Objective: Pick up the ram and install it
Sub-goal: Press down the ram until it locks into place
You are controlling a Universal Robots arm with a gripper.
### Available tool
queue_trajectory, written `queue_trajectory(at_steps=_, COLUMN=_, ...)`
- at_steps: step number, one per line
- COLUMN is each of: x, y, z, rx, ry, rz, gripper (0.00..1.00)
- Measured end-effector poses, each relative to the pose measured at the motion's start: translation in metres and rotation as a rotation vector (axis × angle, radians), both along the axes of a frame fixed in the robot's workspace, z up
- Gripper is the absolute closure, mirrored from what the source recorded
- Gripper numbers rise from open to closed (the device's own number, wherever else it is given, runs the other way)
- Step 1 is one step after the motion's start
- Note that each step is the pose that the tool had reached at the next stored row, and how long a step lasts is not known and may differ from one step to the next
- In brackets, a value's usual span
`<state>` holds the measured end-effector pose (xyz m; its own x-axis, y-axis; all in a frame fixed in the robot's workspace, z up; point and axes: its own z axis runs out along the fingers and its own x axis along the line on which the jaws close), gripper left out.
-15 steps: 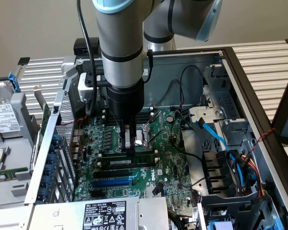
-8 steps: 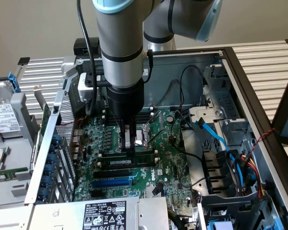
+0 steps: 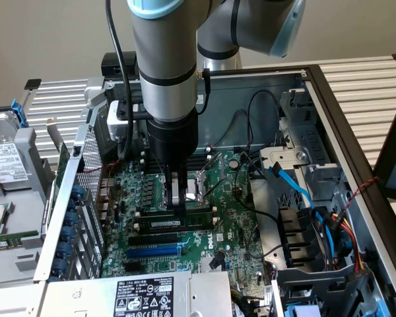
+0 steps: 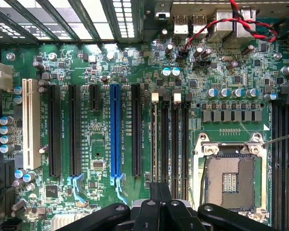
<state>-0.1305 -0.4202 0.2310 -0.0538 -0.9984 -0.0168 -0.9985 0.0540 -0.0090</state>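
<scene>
Open computer case (image 3: 330, 105) holds the motherboard (image 3: 231, 218), where the pincer (image 3: 178, 198), pressed together, bears down on the ram (image 3: 175, 223) lying along a black slot beside the CPU socket (image 4: 229, 178): seating step judged underway, calling for even downward pressure; label text unreadable

Even, diffuse room light; both views moderately bright and mostly sharp.
In the exterior view the arm (image 3: 165, 79) carries a soft highlight down its barrel and shades the board (image 3: 185, 218) beneath it. In the wrist view the vent slats (image 4: 86, 19) blow out to white, the board (image 4: 96, 72) is crisp, and the dark linkages (image 4: 159, 214) nearest the lens are soft.
</scene>
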Motion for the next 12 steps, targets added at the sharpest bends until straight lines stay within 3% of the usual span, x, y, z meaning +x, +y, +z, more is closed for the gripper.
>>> queue_trajectory(at_steps=12, x=0.0, y=0.0006, z=0.0, rx=0.0, ry=0.0, rz=0.0, gripper=0.89)
